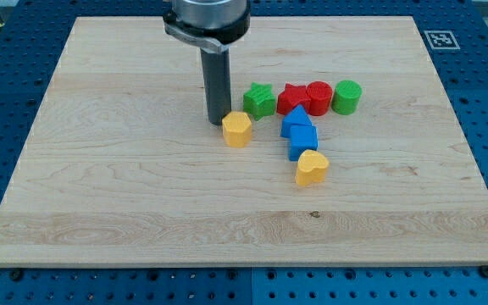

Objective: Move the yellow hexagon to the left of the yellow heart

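The yellow hexagon (237, 129) lies near the middle of the wooden board (125, 195). The yellow heart (311, 168) lies lower and to the view's right of it, just below two blue blocks. My tip (219, 123) rests on the board right at the hexagon's upper left side, touching or nearly touching it. The rod rises straight up to the arm's end at the view's top.
A row of blocks lies right of my tip: a green star (259, 100), a red star (292, 99), a red cylinder (318, 97) and a green cylinder (346, 97). Two blue blocks (299, 133) sit stacked in line below the red star, touching the yellow heart.
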You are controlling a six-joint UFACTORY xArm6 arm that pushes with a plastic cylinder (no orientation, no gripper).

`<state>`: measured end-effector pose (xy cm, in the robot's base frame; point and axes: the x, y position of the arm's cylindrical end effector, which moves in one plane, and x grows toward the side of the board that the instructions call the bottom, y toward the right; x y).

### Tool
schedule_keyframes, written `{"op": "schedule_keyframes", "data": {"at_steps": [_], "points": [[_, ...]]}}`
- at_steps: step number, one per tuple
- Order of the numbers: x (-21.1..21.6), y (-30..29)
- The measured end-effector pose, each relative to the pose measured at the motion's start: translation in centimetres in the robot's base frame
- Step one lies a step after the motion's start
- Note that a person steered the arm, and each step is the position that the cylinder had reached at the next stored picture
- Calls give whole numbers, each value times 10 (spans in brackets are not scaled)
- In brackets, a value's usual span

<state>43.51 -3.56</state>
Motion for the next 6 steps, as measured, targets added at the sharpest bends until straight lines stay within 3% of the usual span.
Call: {"op": "schedule_keyframes", "data": {"at_steps": [6], "points": [[92, 42]]}}
